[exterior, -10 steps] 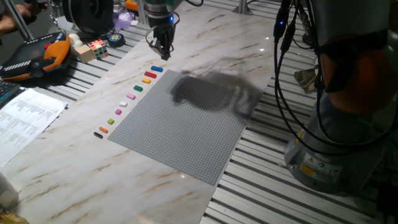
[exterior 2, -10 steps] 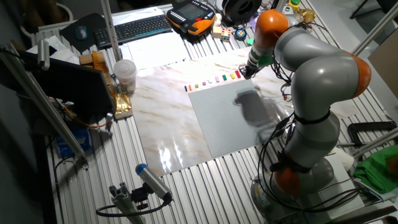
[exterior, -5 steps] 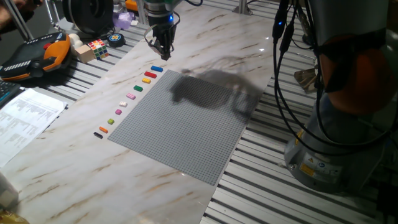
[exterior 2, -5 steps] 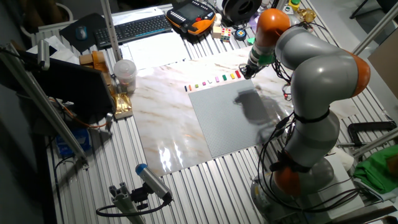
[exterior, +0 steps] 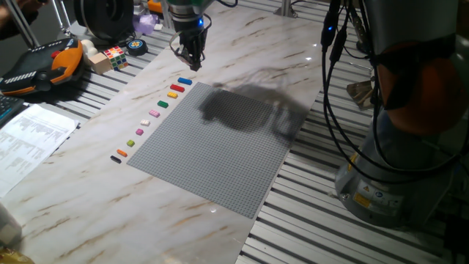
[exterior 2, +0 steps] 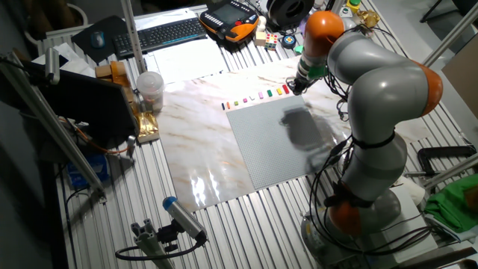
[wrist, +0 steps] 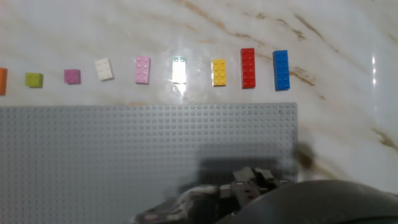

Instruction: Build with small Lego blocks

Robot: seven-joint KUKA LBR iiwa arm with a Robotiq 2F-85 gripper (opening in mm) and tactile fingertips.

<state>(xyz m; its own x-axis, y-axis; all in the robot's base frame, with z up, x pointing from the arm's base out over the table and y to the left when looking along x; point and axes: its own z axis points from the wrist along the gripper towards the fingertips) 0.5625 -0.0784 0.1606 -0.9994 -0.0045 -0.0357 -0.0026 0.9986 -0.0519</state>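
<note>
The small Lego blocks lie in one row on the marble beside the grey baseplate (exterior: 212,143). From the far end I see blue (exterior: 185,81), red (exterior: 177,88), yellow (exterior: 173,94), green (exterior: 163,105) and pink (exterior: 154,114), then smaller ones down to black (exterior: 115,158). The hand view shows blue (wrist: 281,70), red (wrist: 248,67), yellow (wrist: 218,72), pink (wrist: 142,70) and white (wrist: 104,69). My gripper (exterior: 193,64) hovers just beyond the blue block, its fingers together and holding nothing. In the other fixed view the gripper (exterior 2: 293,87) is at the row's right end.
A Rubik's cube (exterior: 114,56), a round tin (exterior: 136,46) and an orange-black pendant (exterior: 44,67) sit past the row at the table's left edge. Paper sheets (exterior: 29,139) lie at the left. The robot base (exterior: 403,169) stands to the right.
</note>
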